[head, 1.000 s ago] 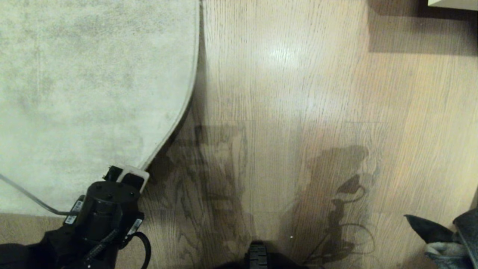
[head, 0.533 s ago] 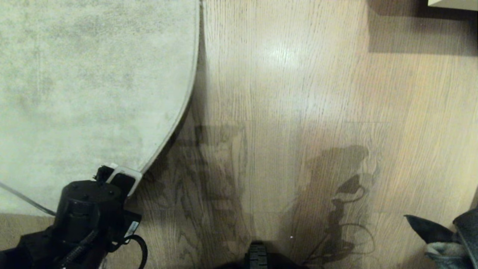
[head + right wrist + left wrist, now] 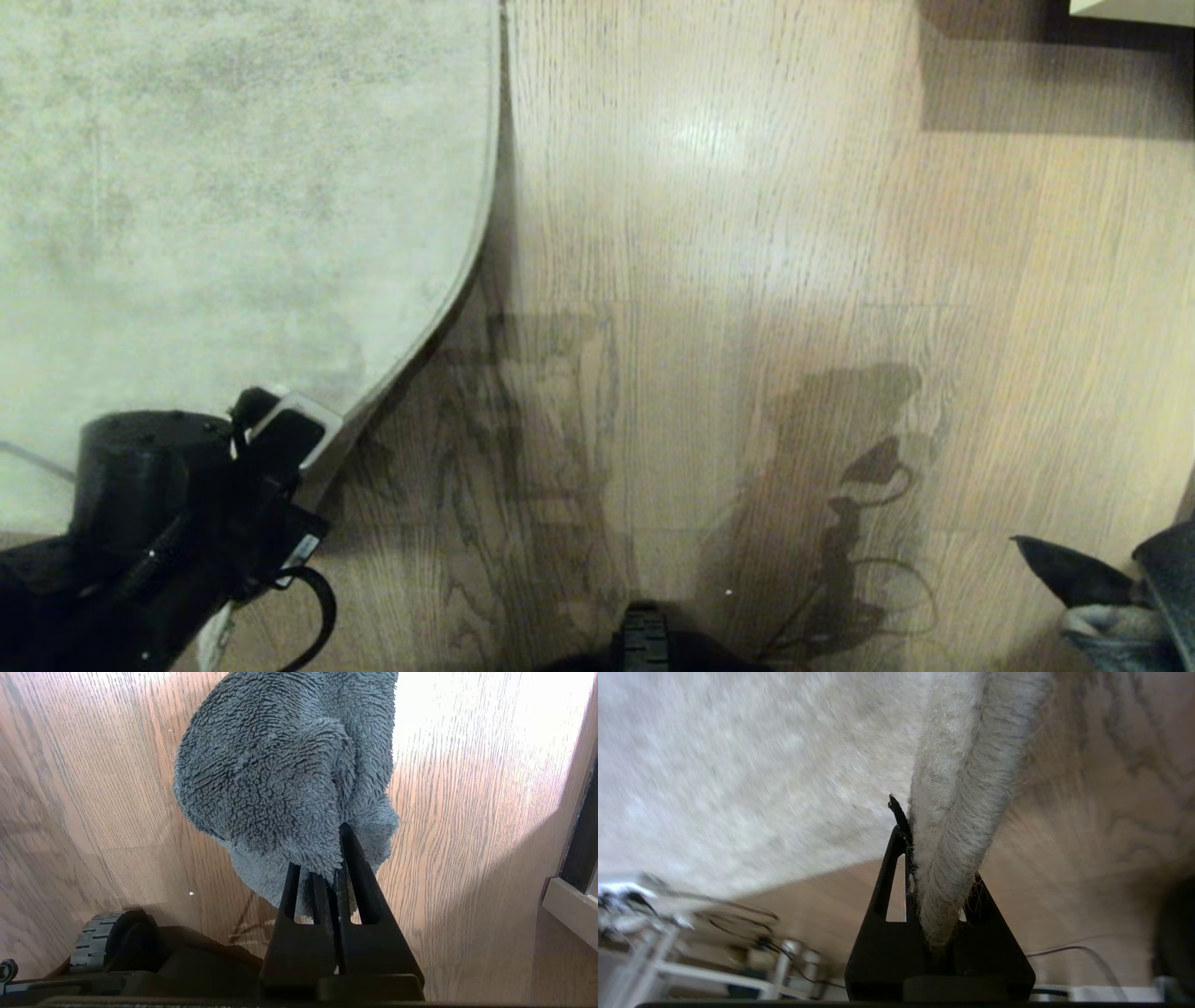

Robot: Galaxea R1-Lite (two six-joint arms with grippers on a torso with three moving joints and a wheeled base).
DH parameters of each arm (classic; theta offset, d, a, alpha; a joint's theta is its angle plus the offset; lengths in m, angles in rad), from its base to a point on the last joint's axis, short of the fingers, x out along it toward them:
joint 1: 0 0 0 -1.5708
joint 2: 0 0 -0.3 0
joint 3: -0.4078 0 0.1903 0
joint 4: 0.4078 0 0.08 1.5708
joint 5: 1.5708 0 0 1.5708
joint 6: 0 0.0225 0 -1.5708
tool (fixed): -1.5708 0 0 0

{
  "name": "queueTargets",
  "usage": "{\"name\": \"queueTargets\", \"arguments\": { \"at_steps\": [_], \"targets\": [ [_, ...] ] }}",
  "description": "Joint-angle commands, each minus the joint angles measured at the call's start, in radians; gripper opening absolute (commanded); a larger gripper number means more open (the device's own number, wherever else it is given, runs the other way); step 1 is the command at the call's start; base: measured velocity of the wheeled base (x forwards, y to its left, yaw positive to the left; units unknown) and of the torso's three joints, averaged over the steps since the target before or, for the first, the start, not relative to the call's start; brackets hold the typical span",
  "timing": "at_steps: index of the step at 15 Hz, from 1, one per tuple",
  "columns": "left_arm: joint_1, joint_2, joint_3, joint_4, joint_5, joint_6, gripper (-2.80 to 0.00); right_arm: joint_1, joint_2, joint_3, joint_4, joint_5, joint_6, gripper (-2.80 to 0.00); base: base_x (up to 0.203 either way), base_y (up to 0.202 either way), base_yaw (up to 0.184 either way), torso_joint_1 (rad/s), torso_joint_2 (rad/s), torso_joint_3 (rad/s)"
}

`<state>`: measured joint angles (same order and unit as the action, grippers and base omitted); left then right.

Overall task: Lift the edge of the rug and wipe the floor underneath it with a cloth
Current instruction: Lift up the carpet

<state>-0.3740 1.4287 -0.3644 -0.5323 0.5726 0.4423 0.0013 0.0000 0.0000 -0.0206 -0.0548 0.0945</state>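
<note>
The rug edge [image 3: 471, 271] runs down the upper-left half of the head frame and is pinched at its corner by the left gripper [image 3: 280, 420], now farther left and higher in the frame than a second ago. The floor [image 3: 747, 280] beneath is exposed. The right gripper [image 3: 329, 858] clamps the cloth [image 3: 280, 765], unchanged at lower right.

The wooden floor [image 3: 747, 233] carries a large pale rug [image 3: 215, 205] on its left side; the rug's near corner is raised off the planks.
</note>
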Motion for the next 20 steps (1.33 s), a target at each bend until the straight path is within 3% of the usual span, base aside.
{"name": "queueTargets", "arguments": {
  "at_steps": [1,4,10,20],
  "targets": [
    [0.076,-0.005,-0.027,-0.006,-0.074,0.083,-2.8,0.0,0.0,0.0,-0.001,0.0,0.001,-2.8,0.0,0.0,0.0,0.0,0.0,0.0],
    [0.152,-0.005,-0.041,-0.006,-0.185,0.172,-2.8,0.0,0.001,0.0,-0.001,0.0,0.001,-2.8,0.0,0.0,0.0,0.0,0.0,0.0],
    [0.265,-0.007,-0.125,-0.006,-0.326,0.307,-2.8,0.0,0.002,0.0,-0.001,0.0,0.001,-2.8,0.0,0.0,0.0,0.0,0.0,0.0],
    [0.262,-0.031,-0.12,-0.006,-0.336,0.311,-2.8,0.0,0.0,0.0,-0.001,0.0,0.001,-2.8,0.0,0.0,0.0,0.0,0.0,0.0]
  ]
}}
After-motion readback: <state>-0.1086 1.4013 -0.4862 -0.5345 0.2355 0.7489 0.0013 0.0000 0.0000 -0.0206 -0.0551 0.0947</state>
